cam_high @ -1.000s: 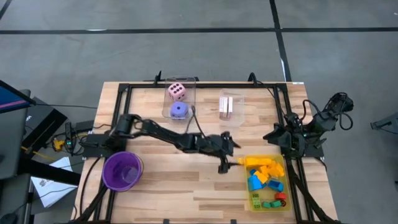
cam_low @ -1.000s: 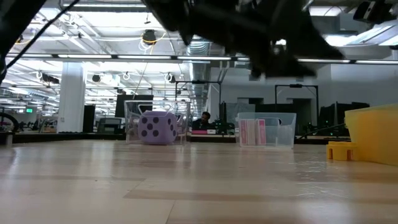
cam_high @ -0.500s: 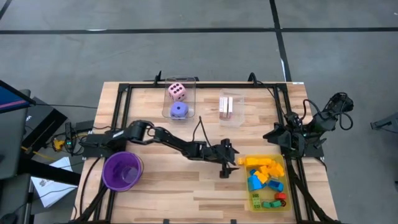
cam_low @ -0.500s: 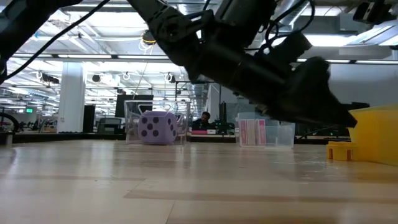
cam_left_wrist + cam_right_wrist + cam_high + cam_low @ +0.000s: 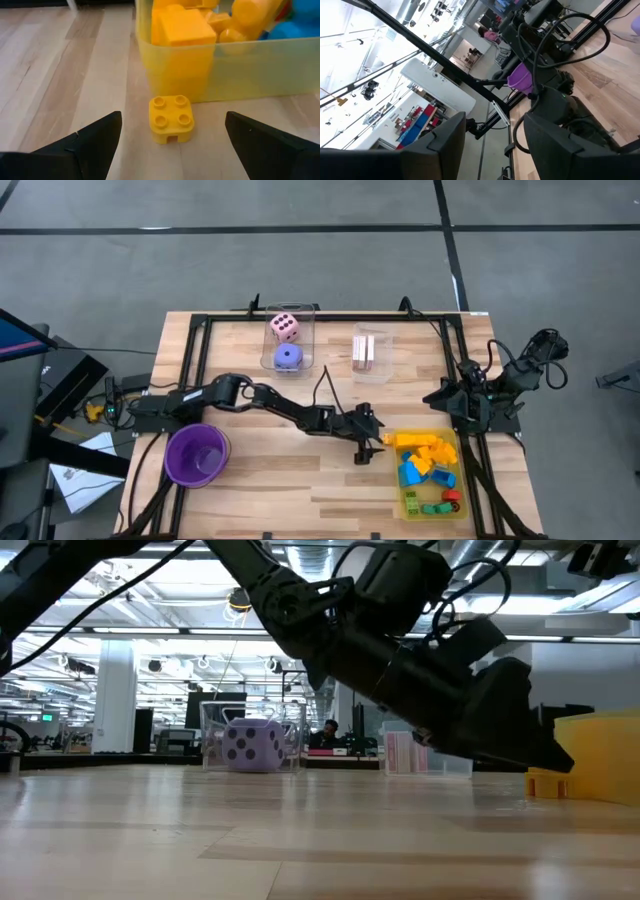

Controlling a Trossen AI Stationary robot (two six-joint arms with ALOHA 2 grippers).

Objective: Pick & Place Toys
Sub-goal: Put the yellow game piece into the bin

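A yellow four-stud block (image 5: 171, 119) stands on the table just outside the yellow tray (image 5: 240, 70); it also shows in the high view (image 5: 386, 440) and the low view (image 5: 545, 783). My left gripper (image 5: 172, 150) is open, low over the table, with one finger on either side of the block and a little short of it, touching nothing. It shows in the high view (image 5: 370, 443) left of the tray (image 5: 400, 480), which holds yellow, blue, green and red blocks. My right gripper (image 5: 442, 396) waits open at the table's right edge.
At the far side, a clear box holds a pink die (image 5: 285, 327) and a purple die (image 5: 288, 357), and another holds pink-white cards (image 5: 363, 351). A purple cup (image 5: 197, 454) stands near the left. Bare wood lies in the middle and near side.
My left gripper has gone down toward the table and a little toward the right edge, coming close to the yellow block beside the tray. The block has stayed where it was.
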